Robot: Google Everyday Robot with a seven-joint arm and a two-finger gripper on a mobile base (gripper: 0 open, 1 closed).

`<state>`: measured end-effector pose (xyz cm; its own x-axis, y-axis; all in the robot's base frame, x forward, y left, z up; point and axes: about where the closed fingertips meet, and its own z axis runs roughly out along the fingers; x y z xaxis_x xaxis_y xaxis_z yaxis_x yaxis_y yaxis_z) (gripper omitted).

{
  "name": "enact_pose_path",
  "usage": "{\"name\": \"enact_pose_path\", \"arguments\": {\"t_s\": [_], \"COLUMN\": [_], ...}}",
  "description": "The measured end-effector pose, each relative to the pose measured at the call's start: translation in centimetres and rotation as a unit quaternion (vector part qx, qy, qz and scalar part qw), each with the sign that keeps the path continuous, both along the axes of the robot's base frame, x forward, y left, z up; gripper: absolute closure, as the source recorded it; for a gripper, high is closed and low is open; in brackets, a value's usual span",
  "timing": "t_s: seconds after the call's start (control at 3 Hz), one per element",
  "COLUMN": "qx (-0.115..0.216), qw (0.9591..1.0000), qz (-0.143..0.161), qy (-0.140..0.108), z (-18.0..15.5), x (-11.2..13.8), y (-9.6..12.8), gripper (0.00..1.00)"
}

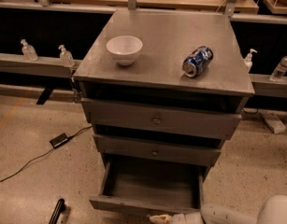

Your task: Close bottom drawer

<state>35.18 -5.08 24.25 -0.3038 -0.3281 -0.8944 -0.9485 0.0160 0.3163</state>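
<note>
The grey cabinet (166, 64) has three drawers. The bottom drawer (150, 185) is pulled well out and its inside is empty; its front edge (143, 204) lies near the lower edge of the view. The middle drawer (154, 150) and the top drawer (157, 120) stand slightly out. My gripper (158, 218) reaches in from the bottom right on a white arm (227, 214). It sits low, right at the front of the bottom drawer, and it is partly cut off by the frame's edge.
A white bowl (124, 49) and a blue can (197, 61) lying on its side rest on the cabinet top. A black cable and box (59, 140) lie on the floor to the left. Small bottles (66, 56) stand on a ledge behind.
</note>
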Motion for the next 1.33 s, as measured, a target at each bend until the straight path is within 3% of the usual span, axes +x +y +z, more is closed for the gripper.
{"name": "enact_pose_path", "arguments": {"t_s": [0.33,0.67,1.0,1.33], "qx": [0.006,-0.010,-0.014,-0.022], "qw": [0.9990,0.9942,0.9934,0.9910], "qz": [0.012,0.008,0.007,-0.020], "qy": [-0.042,-0.107,-0.114,-0.130], "z": [-3.2,-4.3,-4.7,-5.7], "x": [1.1,2.1,2.2,2.8], "y": [-0.4,-1.2,-1.1,-2.1], "gripper": [0.48,0.72,0.95,1.00]}}
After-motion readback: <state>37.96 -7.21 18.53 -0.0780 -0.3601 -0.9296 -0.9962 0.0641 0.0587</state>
